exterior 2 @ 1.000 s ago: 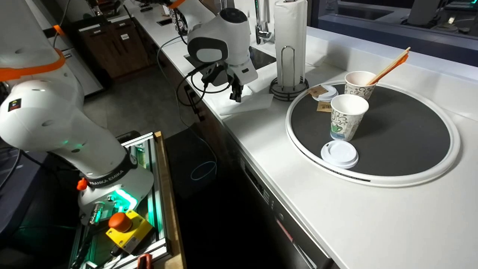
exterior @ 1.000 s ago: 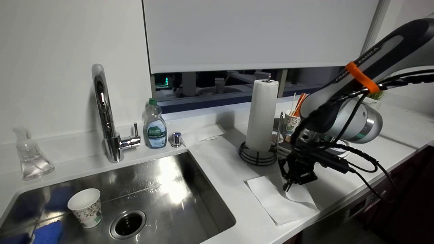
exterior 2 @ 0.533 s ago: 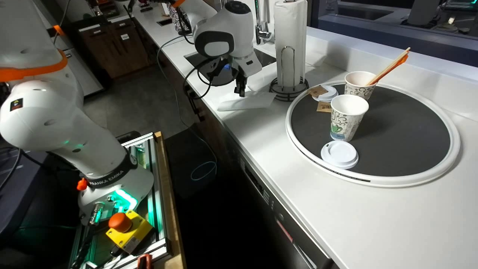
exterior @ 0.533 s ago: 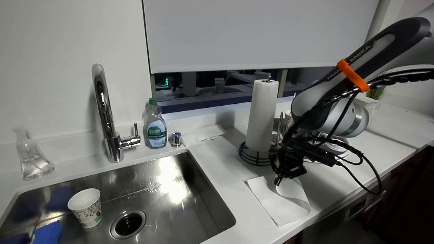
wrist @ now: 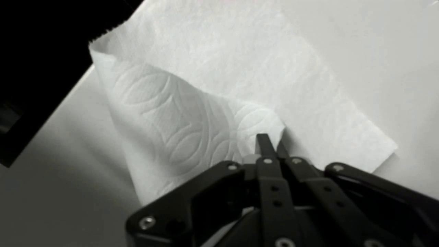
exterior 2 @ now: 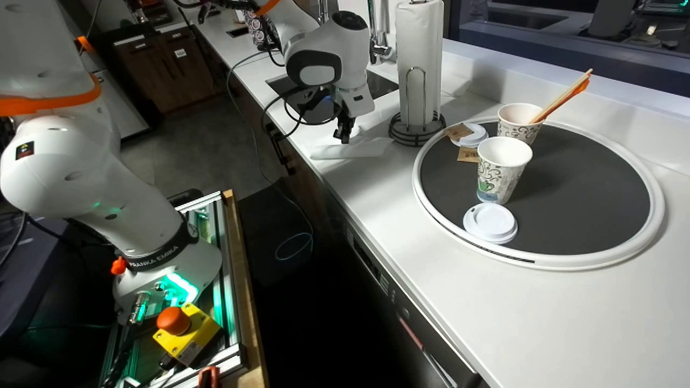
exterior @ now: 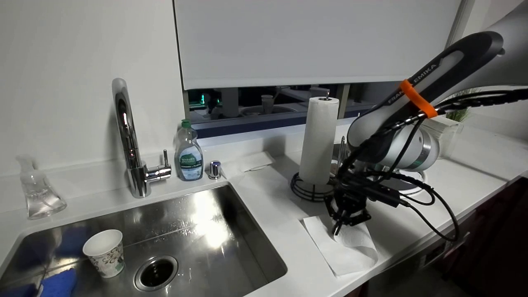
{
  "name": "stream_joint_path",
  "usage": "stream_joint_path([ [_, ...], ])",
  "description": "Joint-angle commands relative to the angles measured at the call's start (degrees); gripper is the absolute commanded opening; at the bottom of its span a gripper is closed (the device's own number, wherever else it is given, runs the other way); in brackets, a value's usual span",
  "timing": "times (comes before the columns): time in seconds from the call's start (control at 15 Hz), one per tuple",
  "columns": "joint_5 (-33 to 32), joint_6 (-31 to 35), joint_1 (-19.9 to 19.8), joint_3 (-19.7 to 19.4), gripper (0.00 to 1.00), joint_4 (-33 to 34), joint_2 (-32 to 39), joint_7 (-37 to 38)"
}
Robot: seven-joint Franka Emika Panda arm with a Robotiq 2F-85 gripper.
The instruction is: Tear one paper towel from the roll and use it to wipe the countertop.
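Paper towel (exterior: 341,252), pinched in the gripper (wrist: 273,142), points its long axis across the countertop (exterior: 279,225), back to front.

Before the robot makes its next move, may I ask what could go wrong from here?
The gripper pinches only a small part of the paper towel, which could tear or slip out. The paper towel also rests on the countertop near its front edge and might slide over.
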Motion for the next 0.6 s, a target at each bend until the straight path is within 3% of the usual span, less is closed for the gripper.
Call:
stream_joint_path([
  [0.0,0.4,3.0,-0.8,-3.1,0.0,-9.6,-5.0,5.8],
  [0.27,-1.5,5.9,-4.5,-7.9,0.0,-16.7,-9.4,9.8],
  [0.53,-6.8,6.2,-9.0,-12.9,0.0,-17.4,-9.5,16.5],
])
